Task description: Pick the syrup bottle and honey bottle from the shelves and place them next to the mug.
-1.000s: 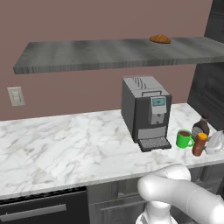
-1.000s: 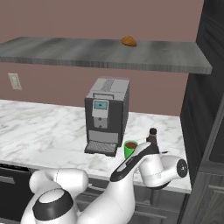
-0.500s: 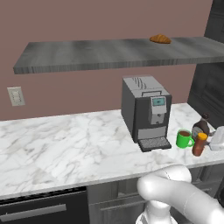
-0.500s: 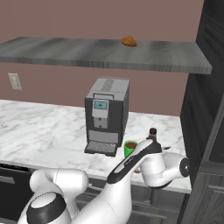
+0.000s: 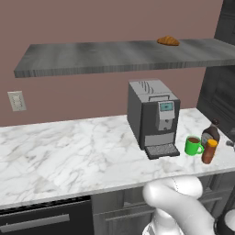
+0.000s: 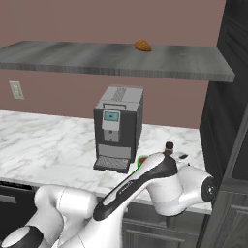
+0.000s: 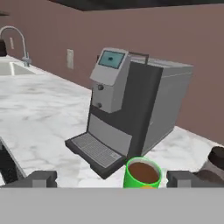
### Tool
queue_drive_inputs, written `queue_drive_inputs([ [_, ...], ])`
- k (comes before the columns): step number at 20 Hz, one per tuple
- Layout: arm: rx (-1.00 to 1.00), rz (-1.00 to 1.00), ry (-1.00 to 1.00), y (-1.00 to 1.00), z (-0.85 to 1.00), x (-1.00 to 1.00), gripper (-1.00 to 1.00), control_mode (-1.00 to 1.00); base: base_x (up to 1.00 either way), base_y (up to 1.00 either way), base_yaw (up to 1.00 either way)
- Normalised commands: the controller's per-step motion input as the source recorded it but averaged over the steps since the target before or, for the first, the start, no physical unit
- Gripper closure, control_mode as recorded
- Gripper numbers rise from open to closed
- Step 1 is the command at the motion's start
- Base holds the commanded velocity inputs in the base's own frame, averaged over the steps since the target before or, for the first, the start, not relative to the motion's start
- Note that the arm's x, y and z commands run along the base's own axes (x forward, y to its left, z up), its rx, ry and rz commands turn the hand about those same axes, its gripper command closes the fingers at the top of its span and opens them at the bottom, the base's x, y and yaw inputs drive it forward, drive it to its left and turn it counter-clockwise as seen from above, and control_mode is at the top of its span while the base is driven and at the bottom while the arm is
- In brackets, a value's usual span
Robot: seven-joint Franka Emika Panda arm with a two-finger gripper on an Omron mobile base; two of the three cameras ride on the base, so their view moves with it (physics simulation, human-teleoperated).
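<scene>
The green mug (image 5: 193, 145) with dark liquid stands on the marble counter (image 5: 69, 156), right of the coffee machine (image 5: 153, 117). The dark brown syrup bottle (image 5: 211, 134) stands upright just behind and to the right of it. The slim amber honey bottle (image 5: 209, 151) stands upright in front of that. In the hand view my gripper (image 7: 113, 180) is open and holds nothing. The mug (image 7: 142, 173) rises between its fingertips (image 7: 41, 178), and the syrup bottle's dark cap (image 7: 216, 162) shows at the right. My arm hides most of the mug (image 6: 142, 160) in the right base view. The grey shelf (image 5: 114, 55) hangs above.
A croissant (image 5: 168, 41) lies on the shelf near its right end. Dark tall cabinets (image 6: 232, 97) close off the counter's right side. A sink with a faucet (image 7: 13, 37) lies far along the counter, and a wall outlet (image 5: 17, 100) is on the wall.
My hand has drawn back to the right, away from the two bottles, and has nearly left the left base view. The bottles and mug have stayed in place.
</scene>
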Motion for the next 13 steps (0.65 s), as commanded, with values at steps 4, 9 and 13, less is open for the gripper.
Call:
queue_drive_inputs([
  [4,-0.03,-0.06,-0.1,0.75,1.0,-0.53,-1.0,-1.0,0.0,0.0,0.0],
  [9,-0.06,-0.1,-0.06,0.94,0.94,-0.34,-1.0,-1.0,0.0,0.0,0.0],
  [13,-0.1,-0.17,-0.01,1.0,0.63,0.0,-1.0,-1.0,0.0,0.0,0.0],
])
